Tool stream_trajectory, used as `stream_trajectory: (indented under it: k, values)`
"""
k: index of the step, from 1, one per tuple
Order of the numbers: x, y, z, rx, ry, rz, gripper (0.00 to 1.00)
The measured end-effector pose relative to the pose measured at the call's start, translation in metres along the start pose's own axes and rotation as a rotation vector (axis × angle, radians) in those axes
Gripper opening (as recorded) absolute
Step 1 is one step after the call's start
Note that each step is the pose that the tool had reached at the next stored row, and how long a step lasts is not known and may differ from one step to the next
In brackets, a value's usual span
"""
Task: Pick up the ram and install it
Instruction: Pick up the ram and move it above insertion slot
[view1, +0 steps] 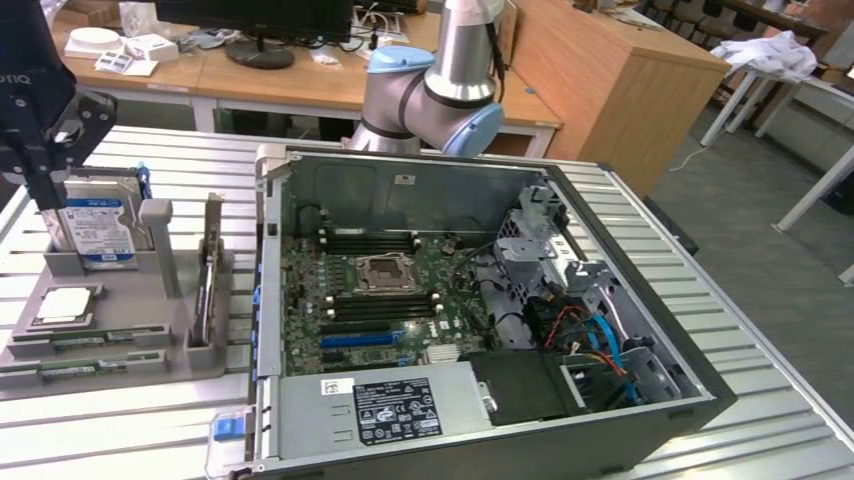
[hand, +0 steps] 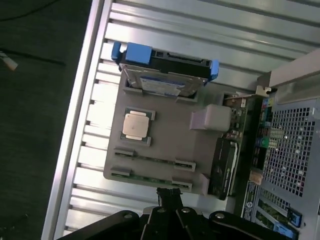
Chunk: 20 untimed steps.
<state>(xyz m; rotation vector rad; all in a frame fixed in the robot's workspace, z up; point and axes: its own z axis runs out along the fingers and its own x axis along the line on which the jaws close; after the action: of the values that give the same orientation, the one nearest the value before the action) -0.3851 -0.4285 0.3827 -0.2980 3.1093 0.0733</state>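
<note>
I am holding my fingers (hand: 170, 196) clenched, grasping nothing, hovering above the gray tray (hand: 170, 140) on the table (hand: 95, 150). The ram (hand: 150, 160) is standing on its long edge in a tray slot, at 9 o'clock from the computer case (view1: 334, 190) in the exterior view.

The letters "OTIQ" are read in pale print on the black body of the gripper (view1: 47, 195), at ten o'clock in the exterior view, where the word is cut off by the picture's edge. A blue-and-white label (view1: 104, 218) is borne by the hard drive (view1: 80, 190) at nine o'clock, but its print cannot be made out. A black label (view1: 396, 410) and a white sticker (view1: 324, 386) are carried by the power supply (view1: 447, 375) at six o'clock; neither can be read.
</note>
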Motion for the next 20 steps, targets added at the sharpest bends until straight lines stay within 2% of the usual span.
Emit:
stream_trajectory:
  k: [20]
  values:
    - [0.0000, -0.0001, 0.0017, -0.0078, 0.0163, -0.363, 0.11]
